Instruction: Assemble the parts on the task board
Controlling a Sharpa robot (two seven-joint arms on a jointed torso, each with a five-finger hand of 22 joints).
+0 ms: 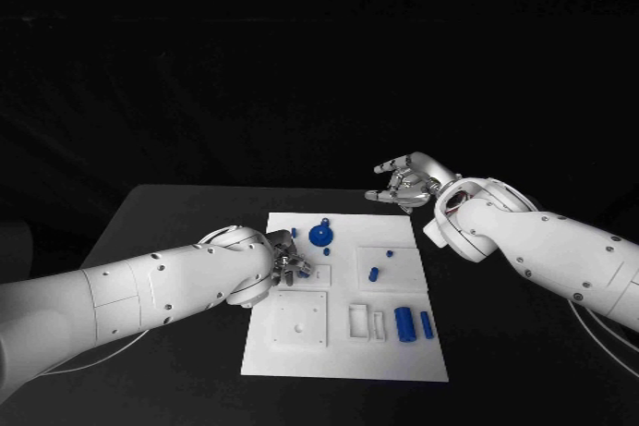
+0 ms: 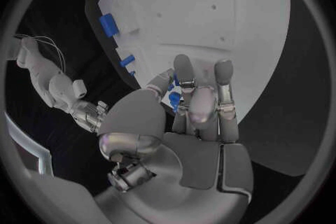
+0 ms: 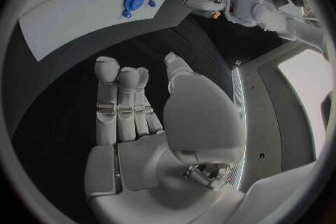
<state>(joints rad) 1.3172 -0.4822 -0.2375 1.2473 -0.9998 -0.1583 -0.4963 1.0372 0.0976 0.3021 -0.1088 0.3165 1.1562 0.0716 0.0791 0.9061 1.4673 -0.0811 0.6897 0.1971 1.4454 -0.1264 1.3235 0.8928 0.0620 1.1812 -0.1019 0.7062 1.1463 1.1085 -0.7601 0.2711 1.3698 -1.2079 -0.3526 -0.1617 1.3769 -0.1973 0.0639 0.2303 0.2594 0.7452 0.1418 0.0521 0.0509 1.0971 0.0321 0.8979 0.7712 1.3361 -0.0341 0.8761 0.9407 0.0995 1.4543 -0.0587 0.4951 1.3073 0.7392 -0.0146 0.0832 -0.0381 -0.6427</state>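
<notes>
The white task board (image 1: 300, 352) lies in the middle of the black tabletop (image 1: 160, 213), its long sides running from the near edge toward the far edge. The left hand (image 1: 291, 264) rests over the board's left half, about midway along its length, beside a small square recess. In the left wrist view its fingers (image 2: 189, 87) are drawn together around a small blue part (image 2: 173, 98), pinched at the fingertips above the board surface.

The right hand (image 1: 407, 183) hovers off the board, past its far right corner, above bare tabletop. Its fingers (image 3: 119, 95) are extended and a little apart from the thumb, with nothing between them.

On the board, a round blue gear-like part (image 1: 321, 234) sits near the far edge, with a tiny blue piece just beside it. Two small blue pegs (image 1: 376, 273) stand in the square panel on the right half. Toward the near right corner a thick blue cylinder (image 1: 403, 323) and a thinner blue rod (image 1: 427, 324) lie side by side, next to a white rectangular frame (image 1: 359, 320). A raised white square plate (image 1: 300, 320) occupies the near left part of the board.
</notes>
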